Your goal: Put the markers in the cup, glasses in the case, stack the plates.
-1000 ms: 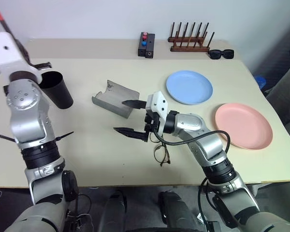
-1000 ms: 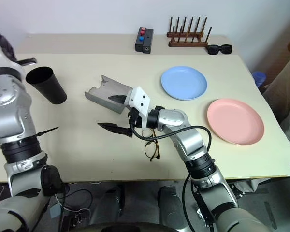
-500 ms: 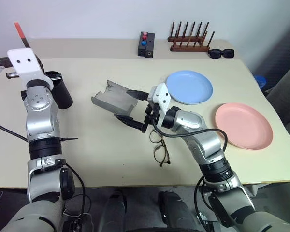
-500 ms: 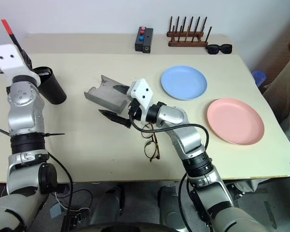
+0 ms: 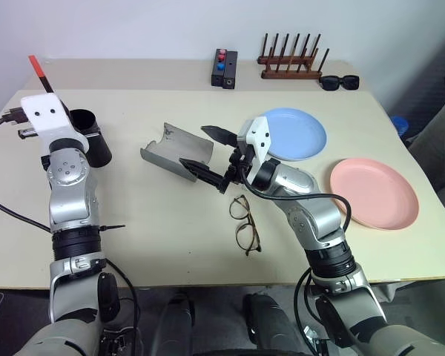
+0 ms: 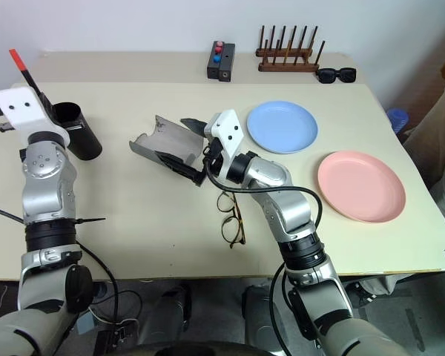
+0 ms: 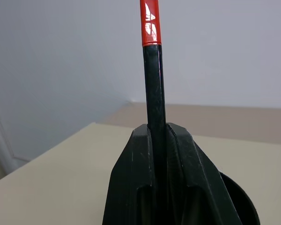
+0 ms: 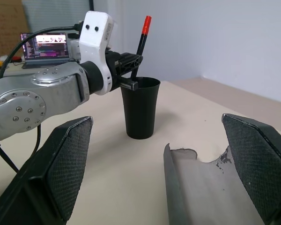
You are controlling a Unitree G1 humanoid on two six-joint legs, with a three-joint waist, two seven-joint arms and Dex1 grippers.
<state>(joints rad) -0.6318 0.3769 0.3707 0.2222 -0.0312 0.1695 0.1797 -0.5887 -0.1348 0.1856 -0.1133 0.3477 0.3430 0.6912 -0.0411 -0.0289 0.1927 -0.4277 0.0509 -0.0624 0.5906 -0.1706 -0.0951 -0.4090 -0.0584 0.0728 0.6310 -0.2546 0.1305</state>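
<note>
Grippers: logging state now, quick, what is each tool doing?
Left gripper: shut on the red-ended marker, over the cup.
Right gripper: open, holding nothing, at the case.

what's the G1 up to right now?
Tidying a table. The left tool is shut on a red-ended marker, holding it over the rim of the black cup, not yet released. The right tool is open at the grey glasses case, which lies open. The thin-rimmed glasses lie on the table, outside the case. The blue plate and pink plate sit apart, unstacked.
</note>
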